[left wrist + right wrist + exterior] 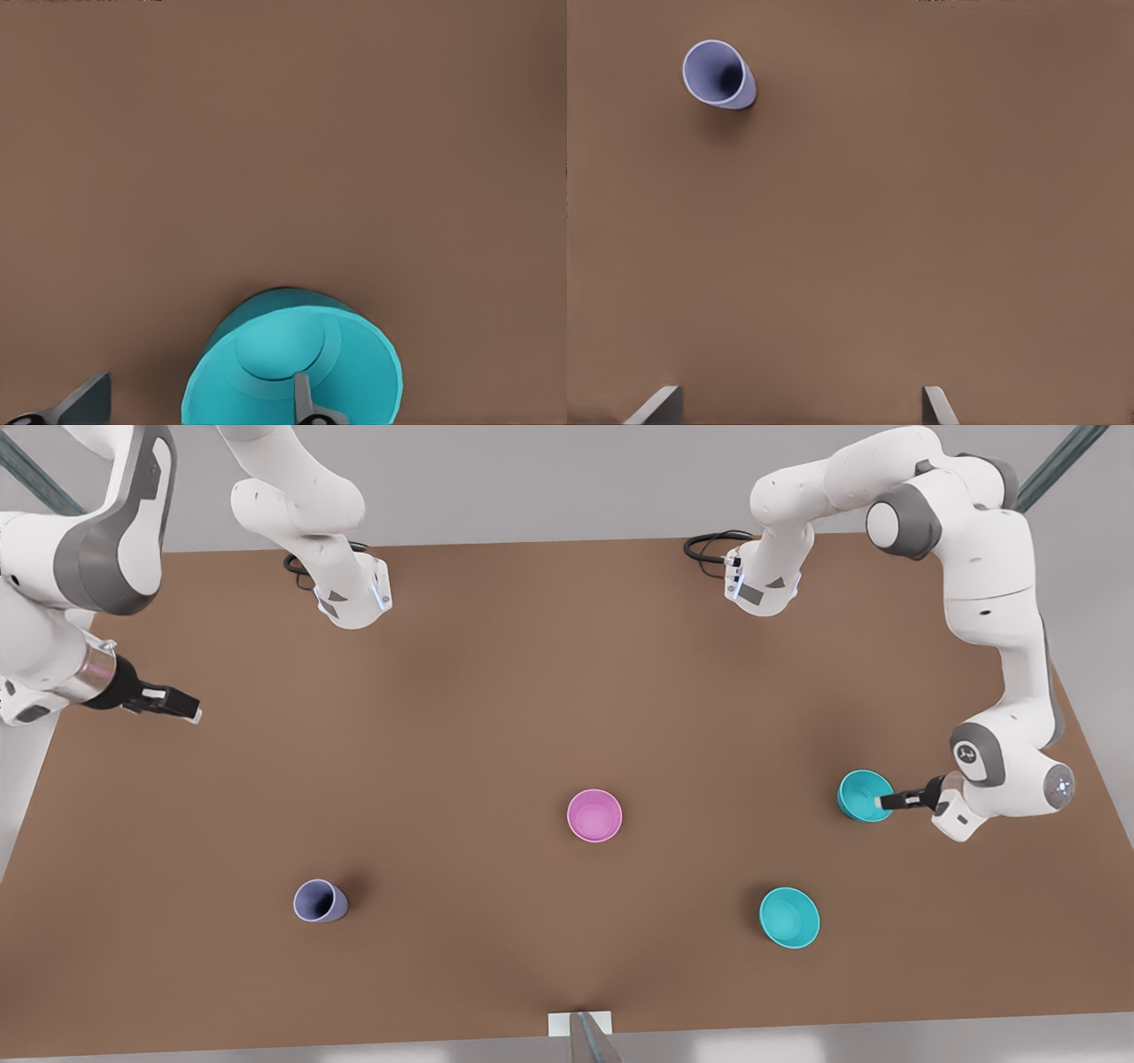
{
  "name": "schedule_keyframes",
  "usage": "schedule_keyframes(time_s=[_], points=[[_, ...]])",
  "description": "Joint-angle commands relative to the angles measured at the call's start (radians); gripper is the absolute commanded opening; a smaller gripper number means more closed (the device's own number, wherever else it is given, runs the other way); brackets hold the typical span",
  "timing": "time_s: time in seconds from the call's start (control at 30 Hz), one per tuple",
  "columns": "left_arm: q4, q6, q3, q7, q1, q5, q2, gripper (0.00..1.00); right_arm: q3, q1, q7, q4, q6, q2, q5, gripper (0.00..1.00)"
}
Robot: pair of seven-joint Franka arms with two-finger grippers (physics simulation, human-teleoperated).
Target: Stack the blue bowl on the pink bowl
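Left gripper straddles the blue bowl's three-o'clock rim, fingers spread, one inside, ready to pinch. Pink bowl waits at table centre, at the blue bowl's nine o'clock. Right gripper idles open, ten o'clock of the cup.

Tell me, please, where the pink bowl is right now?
The pink bowl stands near the table's middle in the front view, between the lavender cup and the two teal bowls.

Our left end effector, on the front view's right, sits low with fingers spread, one finger inside a rim. Our right end effector waits raised at the front view's left, fingers apart.
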Motion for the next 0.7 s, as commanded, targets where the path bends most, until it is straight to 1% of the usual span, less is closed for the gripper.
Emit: schedule_keyframes(time_s=[0.0, 0.03, 0.13, 0.17, 0.2, 0.23, 0.27, 0.3, 0.33, 0.47, 0.53, 0.57, 0.6, 0.63, 0.67], points=[[-0.003, 0.051, 0.000, 0.316, -0.002, -0.001, 0.004, 1.00, -0.003, -0.048, -0.245, 0.001, 0.011, 0.007, -0.001, 1.00], [-0.042, 0.054, 0.000, 0.315, 0.000, -0.003, 0.004, 1.00, -0.003, -0.048, -0.245, 0.001, 0.010, 0.007, -0.001, 1.00], [-0.050, 0.056, 0.000, 0.315, -0.003, -0.003, 0.023, 1.00, -0.012, -0.045, -0.245, 0.003, 0.011, 0.024, 0.000, 1.00], [-0.050, 0.056, 0.000, 0.312, -0.005, -0.004, 0.027, 0.90, -0.015, -0.045, -0.247, 0.007, 0.011, 0.050, 0.000, 1.00], [-0.050, 0.054, 0.000, 0.310, -0.007, -0.004, 0.026, 0.62, -0.015, -0.023, -0.250, 0.004, 0.037, 0.061, -0.001, 1.00], [-0.050, 0.053, 0.000, 0.312, -0.007, -0.003, 0.026, 0.45, -0.014, -0.003, -0.247, 0.012, 0.067, 0.059, -0.015, 1.00], [-0.049, 0.050, 0.000, 0.310, -0.007, -0.004, 0.026, 0.31, -0.014, -0.002, -0.256, 0.032, 0.099, 0.059, -0.050, 1.00], [-0.049, 0.050, 0.000, 0.307, -0.007, -0.003, 0.024, 0.21, -0.014, 0.017, -0.244, 0.053, 0.110, 0.058, -0.095, 1.00], [-0.049, 0.048, 0.000, 0.301, -0.007, -0.004, 0.020, 0.21, -0.014, 0.017, -0.244, 0.099, 0.100, 0.083, -0.084, 1.00], [-0.046, 0.027, 0.000, 0.272, -0.007, -0.004, 0.006, 0.21, -0.015, 0.014, -0.247, 0.116, 0.090, 0.122, -0.093, 1.00], [-0.041, 0.027, -0.003, 0.266, -0.017, -0.003, -0.003, 0.21, -0.017, 0.008, -0.258, 0.197, 0.010, 0.151, -0.093, 1.00], [-0.041, 0.024, -0.005, 0.196, -0.063, -0.003, -0.043, 0.21, -0.015, 0.008, -0.256, 0.249, 0.001, 0.206, -0.087, 1.00], [-0.039, -0.010, -0.005, 0.053, -0.134, -0.003, -0.097, 0.21, -0.014, 0.008, -0.256, 0.279, -0.030, 0.216, -0.086, 1.00], [-0.021, -0.042, -0.006, -0.080, -0.200, -0.004, -0.114, 0.21, -0.015, 0.008, -0.256, 0.288, -0.030, 0.216, -0.083, 1.00], [0.011, -0.090, -0.059, -0.217, -0.217, -0.003, -0.124, 0.21, -0.014, 0.009, -0.256, 0.294, -0.032, 0.216, -0.089, 1.00]])
